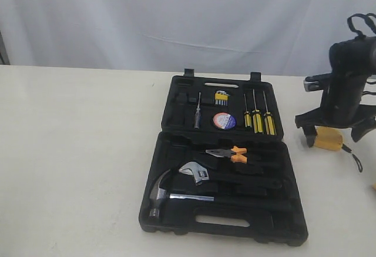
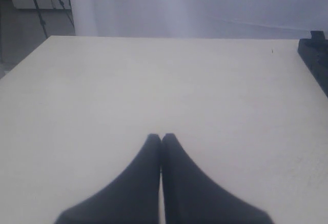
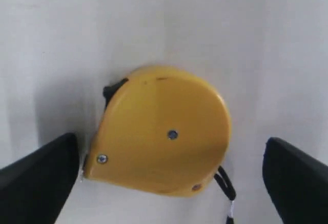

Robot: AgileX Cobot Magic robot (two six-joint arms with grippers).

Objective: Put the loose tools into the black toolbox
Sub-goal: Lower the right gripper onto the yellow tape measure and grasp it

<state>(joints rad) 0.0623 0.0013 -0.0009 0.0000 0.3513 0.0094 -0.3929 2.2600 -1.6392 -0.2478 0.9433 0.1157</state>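
The black toolbox lies open mid-table, and one corner of it shows in the left wrist view. Orange-and-black pliers and the tape roll with blue-white label lie in its recesses. The small yellow tape measure lies flat on the table right of the case. My right gripper is open, its fingers standing either side of the tape measure without clamping it. My left gripper is shut on nothing, high over bare table. The long yellow knife-like tool is out of view but for a bit at the right edge.
A steel hammer and wrench fill the near half of the case. Three yellow-handled screwdrivers, a small screwdriver and yellow hex keys sit in the far half. The tape measure's black wrist strap trails toward the right edge.
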